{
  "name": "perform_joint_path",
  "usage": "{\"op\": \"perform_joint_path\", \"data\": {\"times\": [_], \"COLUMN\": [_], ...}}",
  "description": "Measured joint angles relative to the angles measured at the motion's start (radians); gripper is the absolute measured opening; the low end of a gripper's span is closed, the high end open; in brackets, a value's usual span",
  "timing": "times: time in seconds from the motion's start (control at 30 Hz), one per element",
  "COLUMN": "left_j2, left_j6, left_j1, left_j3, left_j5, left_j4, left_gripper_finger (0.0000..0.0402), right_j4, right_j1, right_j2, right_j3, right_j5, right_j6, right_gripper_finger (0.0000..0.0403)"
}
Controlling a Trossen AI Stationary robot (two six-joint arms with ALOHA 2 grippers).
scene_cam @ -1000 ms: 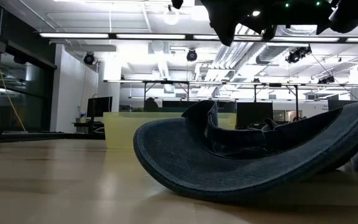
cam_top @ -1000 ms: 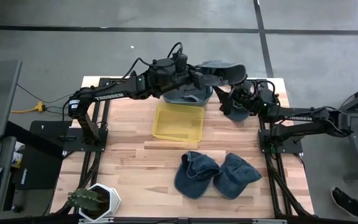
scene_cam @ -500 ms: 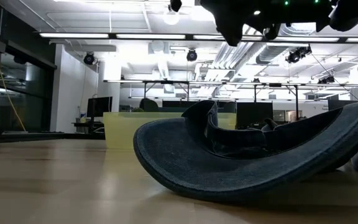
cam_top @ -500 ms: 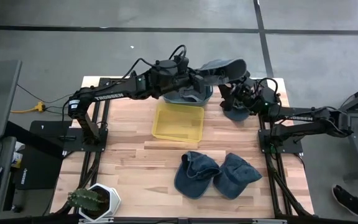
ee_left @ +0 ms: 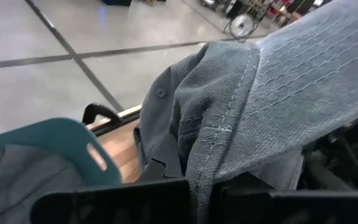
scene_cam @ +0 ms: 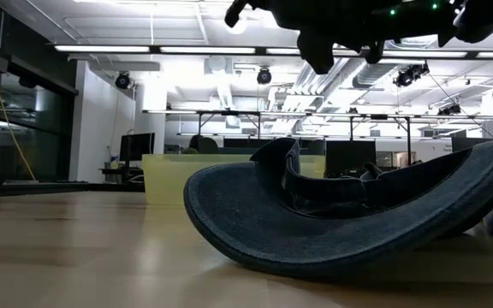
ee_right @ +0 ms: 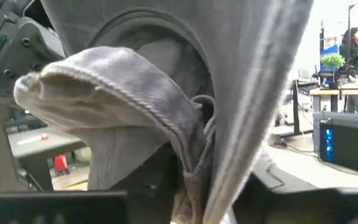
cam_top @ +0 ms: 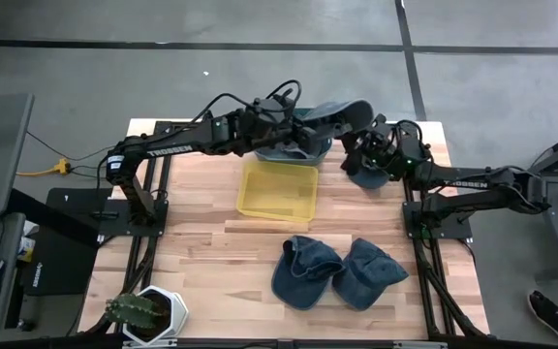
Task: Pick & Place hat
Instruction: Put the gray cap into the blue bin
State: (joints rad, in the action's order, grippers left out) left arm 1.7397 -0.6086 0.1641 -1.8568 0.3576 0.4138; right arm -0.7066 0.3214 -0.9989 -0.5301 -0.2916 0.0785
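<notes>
A blue denim hat (cam_top: 345, 112) hangs in the air over the table's far edge, between my two arms. My left gripper (cam_top: 308, 124) reaches in from the left above the teal bin (cam_top: 289, 153) and is shut on the hat (ee_left: 278, 93). My right gripper (cam_top: 361, 145) comes from the right, pointing slightly upward at the hat's underside, with folded fabric (ee_right: 123, 93) filling the space between its fingers. In the low view both grippers show only as dark shapes (scene_cam: 341, 26) at the top. My left gripper pinches the hat's stitched brim edge (ee_left: 201, 180) between its two fingers, coming nearly level from the table's left. The hat is lifted clear and spreads out beyond the fingers. My right gripper has hat fabric (ee_right: 194, 186) between its fingers, coming from the right and slanting up. Which part that fabric is cannot be told.
The teal bin holds more denim hats. A yellow bin (cam_top: 279, 189) sits mid-table. Two hats (cam_top: 308, 271) (cam_top: 371, 271) lie near the front, one large in the low view (scene_cam: 349, 222). Another hat (cam_top: 368, 177) lies under my right arm. A potted cactus (cam_top: 148, 312) stands front left.
My left gripper has tipped downward and sunk a little, and the held hat has swung lower and slightly toward the table's left, closer to my right gripper.
</notes>
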Motion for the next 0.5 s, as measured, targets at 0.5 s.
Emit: {"op": "perform_joint_path", "data": {"times": [0.5], "left_j2": [0.0], "left_j6": [0.163], "left_j1": [0.001], "left_j3": [0.002], "left_j5": [-0.068], "left_j4": [-0.066], "left_gripper_finger": [0.0001], "right_j4": [0.127], "right_j1": [0.024], "right_j2": [0.005], "right_j3": [-0.002], "right_j5": [0.023], "right_j6": [0.014], "right_gripper_finger": [0.0028]}}
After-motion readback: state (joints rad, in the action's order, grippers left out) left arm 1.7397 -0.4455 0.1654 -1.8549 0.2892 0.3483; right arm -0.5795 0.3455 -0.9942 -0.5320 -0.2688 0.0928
